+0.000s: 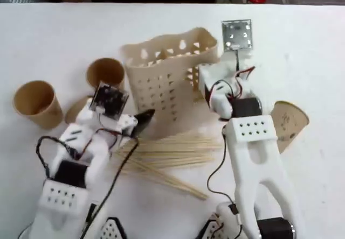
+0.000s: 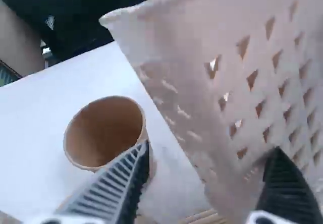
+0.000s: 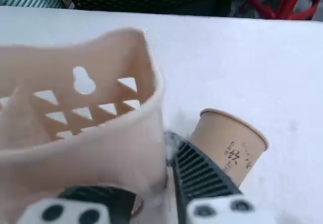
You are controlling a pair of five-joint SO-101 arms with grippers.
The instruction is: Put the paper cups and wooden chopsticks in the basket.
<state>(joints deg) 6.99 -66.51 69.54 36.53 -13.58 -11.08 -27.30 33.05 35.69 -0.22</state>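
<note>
Left gripper [image 2: 211,153] gapes astride basket [image 2: 227,57] corner, near cup [image 2: 101,130].

cream perforated basket [image 1: 161,83] mid-table, tan paper cups [image 1: 38,104] on both sides, wooden chopsticks [image 1: 172,155] piled alongside

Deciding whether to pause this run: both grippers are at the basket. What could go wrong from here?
1. The right gripper is clamped on one wall of the basket, so a pull could tip it.
2. The left gripper is open around the basket's corner. Closing there could drag the basket onto the chopsticks and scatter them.
3. The cup beside the left gripper could get knocked over.
</note>
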